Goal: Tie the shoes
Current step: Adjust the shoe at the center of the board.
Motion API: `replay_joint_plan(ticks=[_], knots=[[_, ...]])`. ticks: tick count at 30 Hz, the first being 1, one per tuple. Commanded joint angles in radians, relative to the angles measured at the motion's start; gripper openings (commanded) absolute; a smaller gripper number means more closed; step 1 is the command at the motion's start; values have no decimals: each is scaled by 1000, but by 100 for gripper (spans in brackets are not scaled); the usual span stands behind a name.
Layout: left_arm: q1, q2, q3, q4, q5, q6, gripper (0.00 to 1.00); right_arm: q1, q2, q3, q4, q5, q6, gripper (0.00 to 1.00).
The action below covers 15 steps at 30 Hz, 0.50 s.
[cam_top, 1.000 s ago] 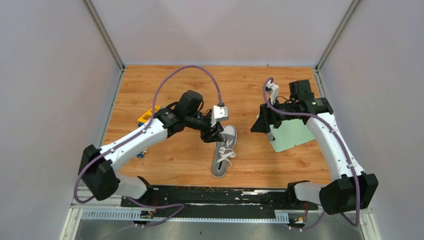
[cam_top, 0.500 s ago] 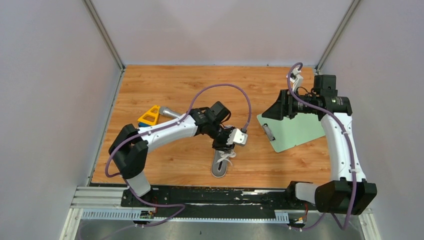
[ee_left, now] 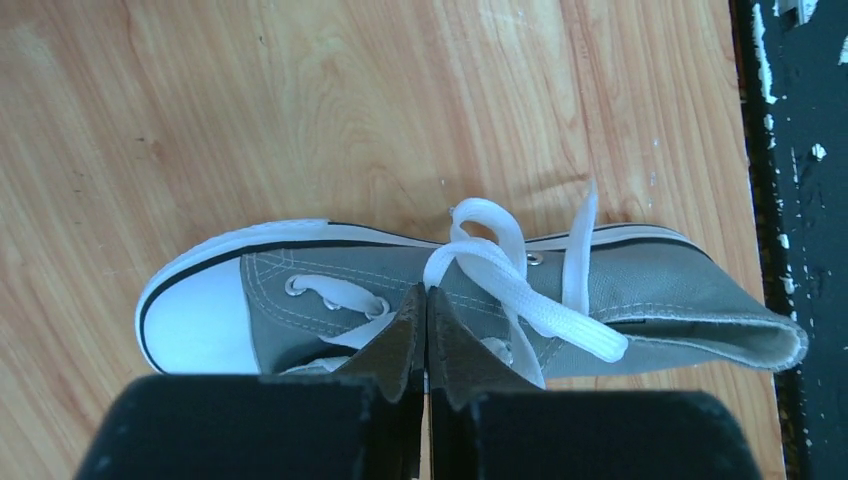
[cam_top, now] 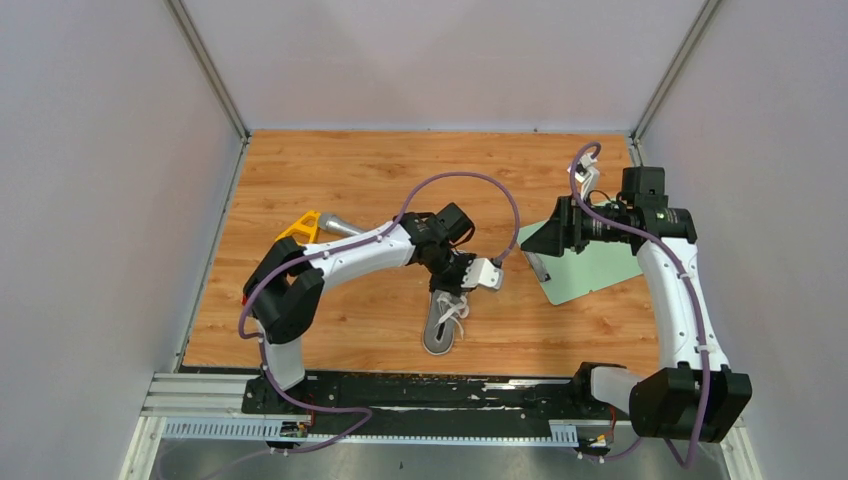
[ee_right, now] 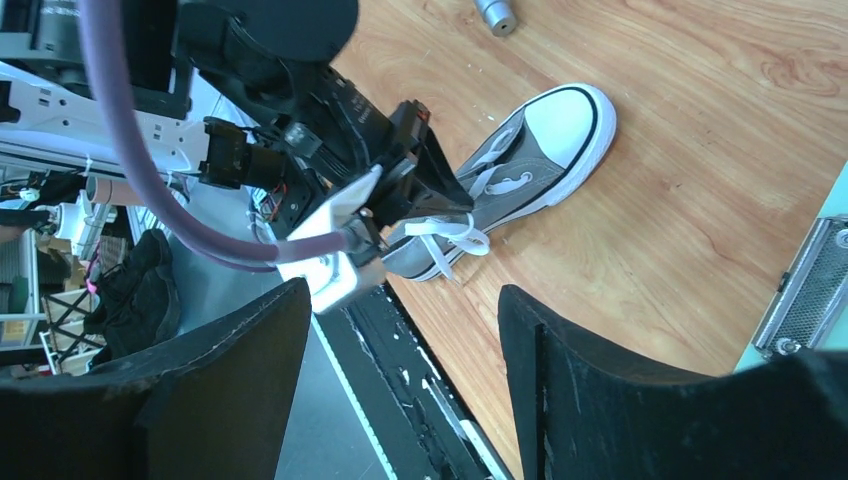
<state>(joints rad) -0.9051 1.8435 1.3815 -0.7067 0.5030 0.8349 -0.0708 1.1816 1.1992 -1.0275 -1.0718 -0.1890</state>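
The small grey sneaker (cam_top: 438, 336) lies on the wooden table near the front edge, its white toe cap pointing away from the arm bases. The left wrist view shows the shoe (ee_left: 655, 290) upright with loose white laces (ee_left: 520, 295) looped over the eyelets. My left gripper (ee_left: 427, 292) is shut, its tips meeting right where a lace loop starts, and the lace appears pinched. It hovers over the shoe's middle (cam_top: 452, 292). My right gripper (cam_top: 532, 242) is open and empty, held to the right of the shoe (ee_right: 545, 135) and facing it, with the fingers (ee_right: 230, 370) wide apart.
A pale green clipboard (cam_top: 592, 270) lies under the right arm, its metal clip (ee_right: 808, 290) at the frame's edge. A yellow triangular toy (cam_top: 300, 228) and a silver cylinder (cam_top: 340, 226) sit at left. The black base rail (cam_top: 430, 390) borders the table's near edge.
The left arm swung from the shoe's toe end down over its laces and its jaws went from open to shut. The right arm pulled back to the right, staying open.
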Motion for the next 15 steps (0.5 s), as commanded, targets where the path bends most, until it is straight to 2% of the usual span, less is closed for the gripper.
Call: replay_joint_plan(ticks=[1,7,10,15], knots=[[70,-93,25,-81,54,-1,0,2,-33,17,77,30,-44,69],[196,-343,-41,-3,168,-246,0,63,-54,-43,136,114,-144,69],[199,-438,-103,20,152,-281,0,182,-35,-136,193,147,-200,69],[209,-491,-207,-2,109,-350,0,353,14,-249,332,239,-307,69]])
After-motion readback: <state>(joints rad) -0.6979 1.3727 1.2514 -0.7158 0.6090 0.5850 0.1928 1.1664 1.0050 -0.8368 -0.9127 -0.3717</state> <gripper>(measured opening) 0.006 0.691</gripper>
